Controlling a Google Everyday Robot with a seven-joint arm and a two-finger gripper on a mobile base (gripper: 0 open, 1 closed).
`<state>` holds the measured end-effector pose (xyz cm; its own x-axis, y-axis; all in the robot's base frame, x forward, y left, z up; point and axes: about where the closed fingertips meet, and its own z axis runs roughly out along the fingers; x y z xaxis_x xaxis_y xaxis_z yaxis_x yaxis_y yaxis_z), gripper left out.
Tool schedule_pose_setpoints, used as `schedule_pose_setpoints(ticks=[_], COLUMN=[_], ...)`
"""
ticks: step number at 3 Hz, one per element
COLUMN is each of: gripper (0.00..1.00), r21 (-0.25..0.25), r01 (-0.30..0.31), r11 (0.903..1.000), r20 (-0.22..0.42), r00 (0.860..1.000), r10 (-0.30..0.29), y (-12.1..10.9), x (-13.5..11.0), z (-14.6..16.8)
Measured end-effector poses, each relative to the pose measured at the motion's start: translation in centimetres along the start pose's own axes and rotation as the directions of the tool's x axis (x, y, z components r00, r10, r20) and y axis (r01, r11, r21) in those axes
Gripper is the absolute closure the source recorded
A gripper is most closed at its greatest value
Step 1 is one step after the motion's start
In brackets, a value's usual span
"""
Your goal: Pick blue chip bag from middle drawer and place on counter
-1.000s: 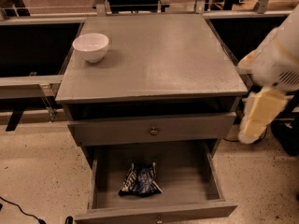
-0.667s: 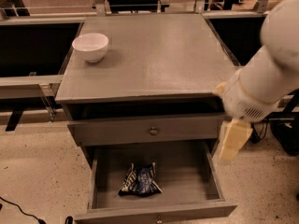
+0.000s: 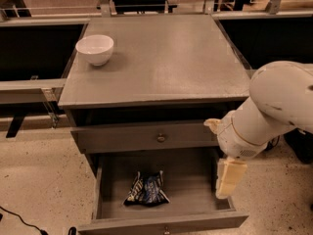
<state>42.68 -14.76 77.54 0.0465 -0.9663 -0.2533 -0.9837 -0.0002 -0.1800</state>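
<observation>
- Reaching step: the hand (image 3: 230,177) hangs lower right at the open drawer (image 3: 190,182)'s wall, holding nothing; its opening cannot be told.
- The chip bag (image 3: 145,189) lies bottom centre; next move, probably: left, then down.

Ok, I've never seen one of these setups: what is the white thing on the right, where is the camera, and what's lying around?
The white bulk on the right is a robot arm; the cream piece at its end is its gripper, hanging over the right side of the open middle drawer, with nothing seen in it. There is one view only, looking down on it all from the front. The blue chip bag lies on the drawer's floor, left of the gripper and apart from it. A white bowl stands on the counter, near its back left corner.
</observation>
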Motion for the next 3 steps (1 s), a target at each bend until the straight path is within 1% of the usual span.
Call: schedule_pose_setpoints(ticks=[1, 2, 3], gripper=[0.00, 0.00, 0.00], r21=[-0.034, -0.073, -0.038], r01=[0.010, 0.024, 0.015], r11=[0.9994, 0.9971, 0.9992], r20=[0.032, 0.202, 0.482], r00=[0.999, 0.979, 0.876], r10=[-0.009, -0.009, 0.005], y=[-0.1, 0.7, 1.1], x=[-0.4, -1.9, -6.4], z=[1.2, 6.0, 11.5])
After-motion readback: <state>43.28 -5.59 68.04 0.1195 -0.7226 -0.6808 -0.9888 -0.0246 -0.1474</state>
